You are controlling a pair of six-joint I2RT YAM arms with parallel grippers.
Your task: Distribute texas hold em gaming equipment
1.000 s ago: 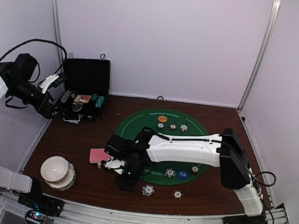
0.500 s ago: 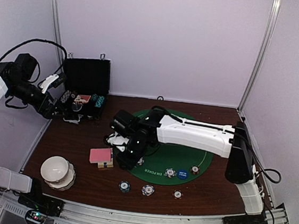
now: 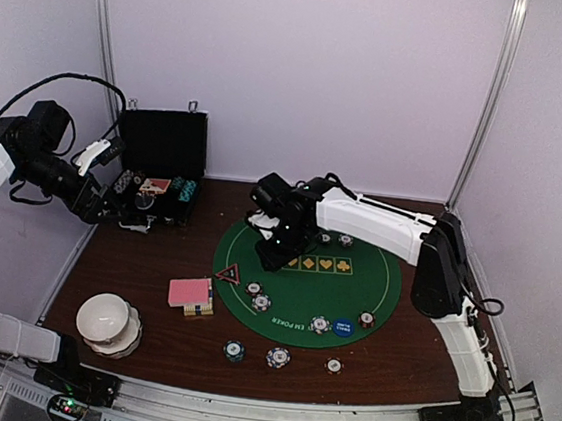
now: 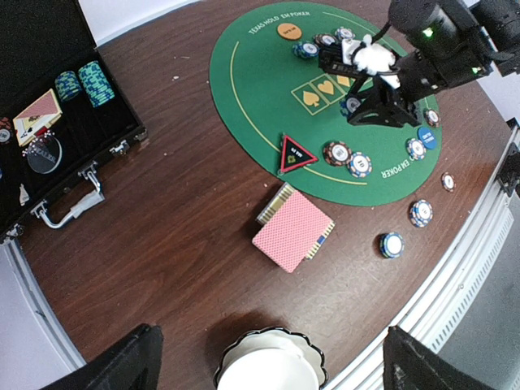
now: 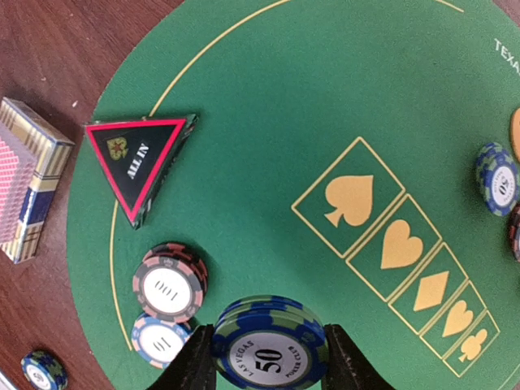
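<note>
Left gripper (image 4: 270,345): fingers spread wide, nothing between, near open black case (image 3: 160,163). Pink-backed card deck (image 3: 190,292) on bare wood, just left of green mat (image 3: 353,289). All-in triangle marker (image 3: 229,273) at mat's left edge. Right gripper (image 5: 268,366) clamped on blue "50" chip stack (image 5: 270,329) over mat.

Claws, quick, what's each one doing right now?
Left claw: open, empty.
Right claw: closed on a blue poker chip stack.

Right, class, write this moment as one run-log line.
right hand: shut on blue 50 chip stack | position: over green poker mat | left hand: open, empty
</note>
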